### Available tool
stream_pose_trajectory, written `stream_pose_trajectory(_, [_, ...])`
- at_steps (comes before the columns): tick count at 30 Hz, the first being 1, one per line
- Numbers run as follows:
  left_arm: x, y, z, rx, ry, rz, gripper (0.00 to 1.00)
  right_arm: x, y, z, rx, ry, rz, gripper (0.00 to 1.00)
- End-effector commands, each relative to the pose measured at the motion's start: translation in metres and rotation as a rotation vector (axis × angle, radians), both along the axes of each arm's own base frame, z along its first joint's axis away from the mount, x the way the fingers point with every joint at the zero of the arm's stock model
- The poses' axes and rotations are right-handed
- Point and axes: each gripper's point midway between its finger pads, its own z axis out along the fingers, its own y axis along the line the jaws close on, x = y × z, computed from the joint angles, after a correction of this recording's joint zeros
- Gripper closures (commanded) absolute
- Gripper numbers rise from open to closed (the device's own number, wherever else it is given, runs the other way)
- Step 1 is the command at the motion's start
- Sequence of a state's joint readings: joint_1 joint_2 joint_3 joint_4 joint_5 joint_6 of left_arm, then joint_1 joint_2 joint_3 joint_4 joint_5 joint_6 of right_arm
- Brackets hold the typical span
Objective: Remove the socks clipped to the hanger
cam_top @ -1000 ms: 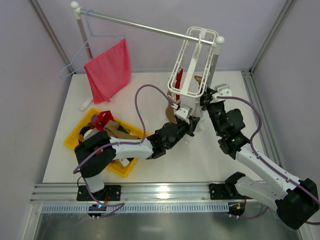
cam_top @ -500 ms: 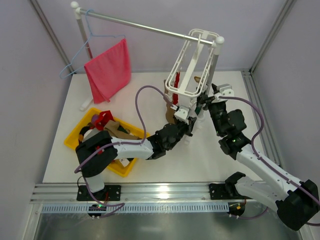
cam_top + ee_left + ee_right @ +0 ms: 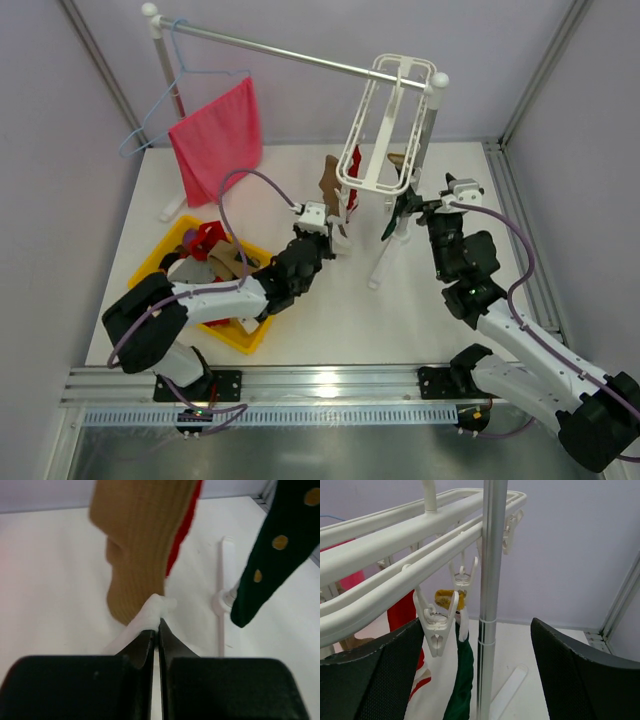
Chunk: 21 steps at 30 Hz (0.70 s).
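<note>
My left fingers pinch a white sock in front of a ribbed tan sock; my mesh-faced right fingers gape wide before a smooth metal pole.

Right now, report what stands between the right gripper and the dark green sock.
The rack's upright metal pole rises between the fingers of the open right gripper, close beside the dark green sock, crowding the approach. A white clip hangs at the sock's other side. Nothing else visible intervenes.

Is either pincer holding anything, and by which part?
The left pincer grips a white sock by its end; the right pincer is open, holding nothing.
</note>
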State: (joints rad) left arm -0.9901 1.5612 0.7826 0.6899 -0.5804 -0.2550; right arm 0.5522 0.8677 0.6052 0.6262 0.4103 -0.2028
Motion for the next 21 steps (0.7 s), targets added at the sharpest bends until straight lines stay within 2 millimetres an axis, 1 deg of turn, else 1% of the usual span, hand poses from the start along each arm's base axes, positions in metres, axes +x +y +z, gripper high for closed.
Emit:
stream_pose_trajectory(1, [-0.001, 0.041, 0.017, -0.001, -0.013, 0.122, 1.00, -0.005, -0.016, 0.019, 0.056, -0.070, -0.063, 0.13])
stream_pose_trajectory(2, [-0.003, 0.048, 0.017, 0.011, -0.015, 0.138, 1.00, -0.005, -0.016, 0.018, 0.054, -0.066, -0.065, 0.12])
stream_pose_trajectory(3, [-0.007, 0.061, 0.007, 0.041, -0.003, 0.161, 1.00, -0.005, -0.017, 0.019, 0.055, -0.067, -0.071, 0.11])
stream_pose_trajectory(4, [-0.010, 0.077, 0.013, 0.040, -0.007, 0.202, 1.00, -0.004, -0.017, 0.017, 0.055, -0.063, -0.075, 0.09])
stream_pose_trajectory(5, [-0.012, 0.088, 0.010, 0.051, -0.001, 0.227, 1.00, -0.004, -0.017, 0.016, 0.055, -0.061, -0.078, 0.09])
stream_pose_trajectory(6, [-0.016, 0.101, -0.001, 0.074, 0.016, 0.248, 1.00, -0.003, -0.018, 0.016, 0.055, -0.059, -0.081, 0.09])
stream_pose_trajectory(8, [-0.021, 0.130, 0.000, 0.069, 0.030, 0.311, 1.00, -0.003, -0.018, 0.016, 0.057, -0.061, -0.080, 0.08])
stream_pose_trajectory(9, [-0.026, 0.141, -0.009, 0.085, 0.042, 0.329, 1.00, -0.003, -0.017, 0.016, 0.058, -0.062, -0.077, 0.07])
stream_pose_trajectory(10, [-0.027, 0.153, -0.006, 0.077, 0.042, 0.357, 1.00, -0.002, -0.017, 0.016, 0.059, -0.062, -0.078, 0.07])
stream_pose_trajectory(11, [-0.031, 0.167, 0.001, 0.069, 0.035, 0.388, 1.00, -0.002, -0.017, 0.015, 0.060, -0.061, -0.078, 0.07])
stream_pose_trajectory(12, [-0.034, 0.176, 0.003, 0.067, 0.032, 0.403, 1.00, -0.001, -0.016, 0.014, 0.057, -0.058, -0.076, 0.07])
stream_pose_trajectory(13, [-0.034, 0.189, 0.001, 0.069, 0.036, 0.431, 1.00, 0.000, -0.014, 0.014, 0.058, -0.059, -0.071, 0.07])
stream_pose_trajectory(14, [-0.037, 0.199, 0.012, 0.032, 0.019, 0.447, 1.00, 0.001, -0.014, 0.013, 0.056, -0.055, -0.074, 0.07])
stream_pose_trajectory(15, [-0.040, 0.209, 0.006, 0.057, 0.035, 0.465, 1.00, 0.003, -0.013, 0.012, 0.052, -0.052, -0.073, 0.07])
stream_pose_trajectory(16, [-0.039, 0.222, 0.004, 0.060, 0.042, 0.499, 1.00, 0.003, -0.012, 0.012, 0.053, -0.050, -0.071, 0.07])
stream_pose_trajectory(19, [-0.047, 0.251, 0.001, 0.063, 0.062, 0.563, 1.00, 0.003, -0.013, 0.012, 0.055, -0.051, -0.075, 0.06])
stream_pose_trajectory(21, [-0.053, 0.264, -0.005, 0.062, 0.085, 0.589, 1.00, 0.004, -0.013, 0.012, 0.054, -0.050, -0.077, 0.06])
